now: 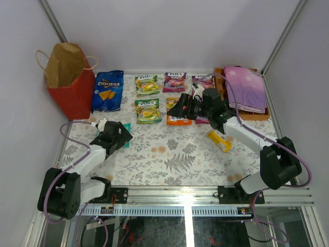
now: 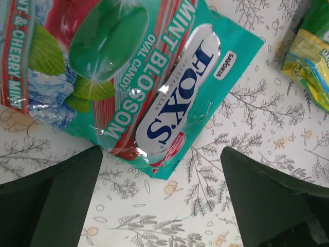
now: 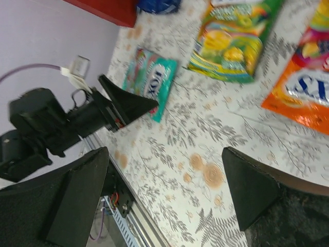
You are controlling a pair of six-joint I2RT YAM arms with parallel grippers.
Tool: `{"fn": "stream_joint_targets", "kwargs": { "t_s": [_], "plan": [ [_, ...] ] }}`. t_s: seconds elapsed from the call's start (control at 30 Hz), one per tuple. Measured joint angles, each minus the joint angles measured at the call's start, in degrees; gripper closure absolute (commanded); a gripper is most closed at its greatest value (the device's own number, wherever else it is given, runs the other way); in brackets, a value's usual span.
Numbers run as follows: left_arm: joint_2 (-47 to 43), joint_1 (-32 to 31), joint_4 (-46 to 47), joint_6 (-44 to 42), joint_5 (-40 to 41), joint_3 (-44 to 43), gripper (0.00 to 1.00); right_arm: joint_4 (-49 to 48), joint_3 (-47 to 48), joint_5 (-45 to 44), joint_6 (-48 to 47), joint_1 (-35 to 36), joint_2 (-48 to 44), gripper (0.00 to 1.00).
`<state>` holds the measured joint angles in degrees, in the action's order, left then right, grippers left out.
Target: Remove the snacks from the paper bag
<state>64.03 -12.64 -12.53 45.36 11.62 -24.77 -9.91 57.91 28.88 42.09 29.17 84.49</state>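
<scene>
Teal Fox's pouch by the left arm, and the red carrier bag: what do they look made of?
Teal Fox's pouch: probably thin plastic film with a glossy finish, going by the sharp white glare and fine wrinkles across the print.
Red carrier bag: paper with a matte finish, showing brown kraft inside at the open mouth and stiff creases in the sides.

Bright, even light; soft motion blur
</scene>
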Motion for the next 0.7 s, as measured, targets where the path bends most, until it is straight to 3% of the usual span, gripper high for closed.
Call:
{"fn": "stream_joint_targets", "kwargs": {
  "t_s": [0.37,0.7],
  "plan": [
    [9.2,1.0,3.4,-0.6,2.4,-4.9,0.0,-0.3,-5.4,-2.0,0.4,0.0,-5.0,0.0],
    [15.6,3.5,7.1,-8.3,4.3,-8.2,0.0,0.2,-8.4,-2.5,0.3,0.0,-9.3,0.0]
  ]
}}
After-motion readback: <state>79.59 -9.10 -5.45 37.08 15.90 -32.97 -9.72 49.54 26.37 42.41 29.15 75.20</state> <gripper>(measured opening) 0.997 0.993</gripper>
